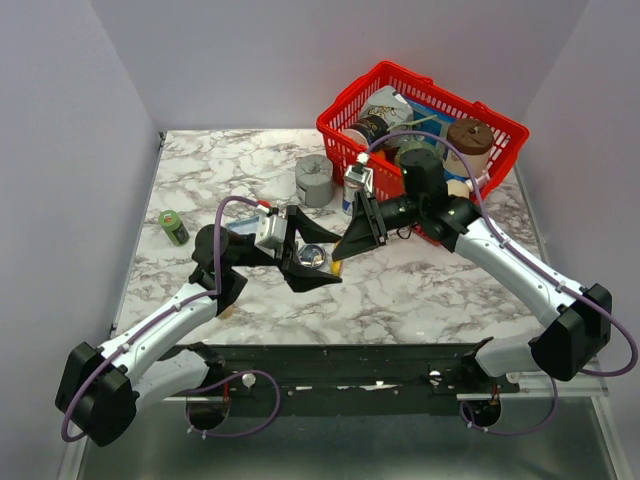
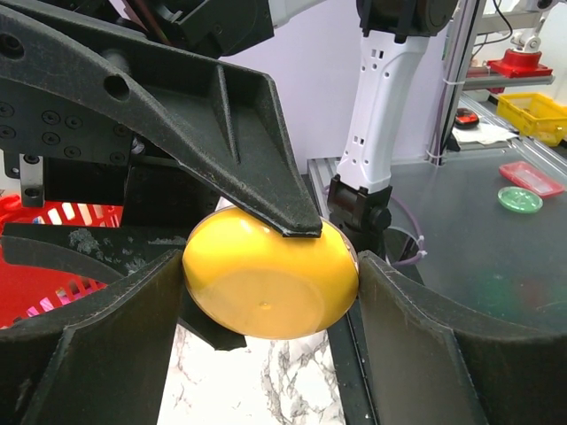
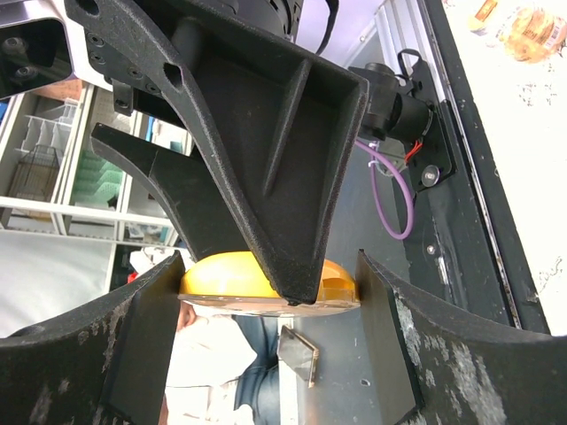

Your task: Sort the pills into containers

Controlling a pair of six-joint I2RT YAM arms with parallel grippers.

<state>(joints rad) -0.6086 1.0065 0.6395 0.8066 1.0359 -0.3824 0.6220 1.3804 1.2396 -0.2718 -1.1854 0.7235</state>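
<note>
Orange dish point(image 2: 266, 288) held off surface point(image 1: 420, 290): left pincer point(image 2: 270, 266) pinches rim side-to-side, right pincer point(image 3: 268, 283) pinches crosswise; silvery dish point(image 1: 312, 257) just below.

White marble with grey veining: bench point(image 1: 420, 290). Glossy yellow-orange, unpatterned: orange dish point(image 2: 270, 283). Silver with a bluish inside: silvery dish point(image 1: 312, 257). Matte black: left gripper point(image 2: 270, 292), right gripper point(image 3: 270, 297). Red: wire basket point(image 1: 338, 128), far right corner. Plain grey: squat cylinder point(image 1: 314, 181). Green: small bottle point(image 1: 173, 227), left edge. Purple: cable point(image 3: 409, 202).
</note>
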